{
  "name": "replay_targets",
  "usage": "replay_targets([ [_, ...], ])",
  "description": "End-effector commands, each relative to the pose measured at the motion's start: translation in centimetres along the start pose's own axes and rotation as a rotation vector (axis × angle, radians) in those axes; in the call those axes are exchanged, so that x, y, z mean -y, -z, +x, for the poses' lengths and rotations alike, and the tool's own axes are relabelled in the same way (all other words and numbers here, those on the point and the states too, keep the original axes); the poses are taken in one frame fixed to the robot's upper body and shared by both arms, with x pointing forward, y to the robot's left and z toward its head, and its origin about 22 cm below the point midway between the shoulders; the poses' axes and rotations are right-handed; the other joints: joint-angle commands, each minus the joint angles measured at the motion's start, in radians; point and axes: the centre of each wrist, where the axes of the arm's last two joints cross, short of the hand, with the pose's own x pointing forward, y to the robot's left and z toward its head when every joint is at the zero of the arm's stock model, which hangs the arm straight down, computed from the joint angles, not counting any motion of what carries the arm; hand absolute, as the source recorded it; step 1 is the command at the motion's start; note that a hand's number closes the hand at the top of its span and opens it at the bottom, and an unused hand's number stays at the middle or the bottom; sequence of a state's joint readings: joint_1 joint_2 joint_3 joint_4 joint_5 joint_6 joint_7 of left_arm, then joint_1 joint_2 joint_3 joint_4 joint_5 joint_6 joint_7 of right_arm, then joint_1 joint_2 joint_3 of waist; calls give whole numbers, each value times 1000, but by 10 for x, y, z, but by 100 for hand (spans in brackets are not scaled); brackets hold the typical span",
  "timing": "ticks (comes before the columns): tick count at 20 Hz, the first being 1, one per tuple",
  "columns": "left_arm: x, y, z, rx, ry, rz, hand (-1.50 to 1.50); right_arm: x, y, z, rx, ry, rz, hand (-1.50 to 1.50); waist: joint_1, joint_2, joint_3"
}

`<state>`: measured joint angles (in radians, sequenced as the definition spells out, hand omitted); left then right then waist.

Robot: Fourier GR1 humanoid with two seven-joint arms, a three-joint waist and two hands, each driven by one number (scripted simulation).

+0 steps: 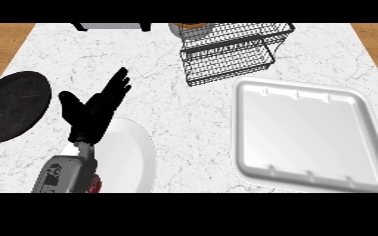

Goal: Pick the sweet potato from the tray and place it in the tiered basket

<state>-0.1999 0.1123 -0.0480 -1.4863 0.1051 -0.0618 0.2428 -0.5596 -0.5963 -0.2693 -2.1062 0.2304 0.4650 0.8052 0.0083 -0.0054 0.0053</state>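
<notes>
Left hand: the black left hand shows at the left of the frame, fingers straight and spread, pointing up and right, holding nothing. It looks at rest above a white plate.
Right hand: not visible anywhere in the frame, so its state cannot be told.
Tray: a pale, square tray fills the lower right; its inside shows nothing in it.
Tiered basket: a dark wire tiered basket stands at upper centre, just above the tray.
Sweet potato: a small orange-brown patch shows in a grey round pot behind the basket at the upper edge; not the sweet potato, mostly cut off, shape unclear.
Stage: judging by this, the placing does not look done yet.
Doing it well: any withdrawal should keep clear of the wire rim so the basket is not nudged.
Other things: a dark round pan or plate lies at far left on the marble counter.
</notes>
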Motion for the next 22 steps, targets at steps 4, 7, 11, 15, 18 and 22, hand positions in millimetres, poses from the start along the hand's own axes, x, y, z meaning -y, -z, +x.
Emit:
replay_targets([
  [4,8,-3,-5,-23,-15,-7,0,-19,50,46,2,-81,39,150,14,8,-7],
  [7,10,1,-14,-16,-4,-19,0,-14,80,65,-33,-20,37,150,13,9,-7],
  [11,0,-8,-12,-12,-19,-7,0,-41,116,69,-65,35,26,150,23,11,-7],
  [15,13,2,11,-22,-21,-25,0,-60,146,78,-72,59,29,150,21,12,-6],
  [18,-6,10,0,-10,-15,2,0,-72,157,67,-63,62,45,150,5,10,-6],
  [22,12,-3,-18,-6,-4,-35,0,-107,182,79,-42,93,30,150,29,17,-7],
])
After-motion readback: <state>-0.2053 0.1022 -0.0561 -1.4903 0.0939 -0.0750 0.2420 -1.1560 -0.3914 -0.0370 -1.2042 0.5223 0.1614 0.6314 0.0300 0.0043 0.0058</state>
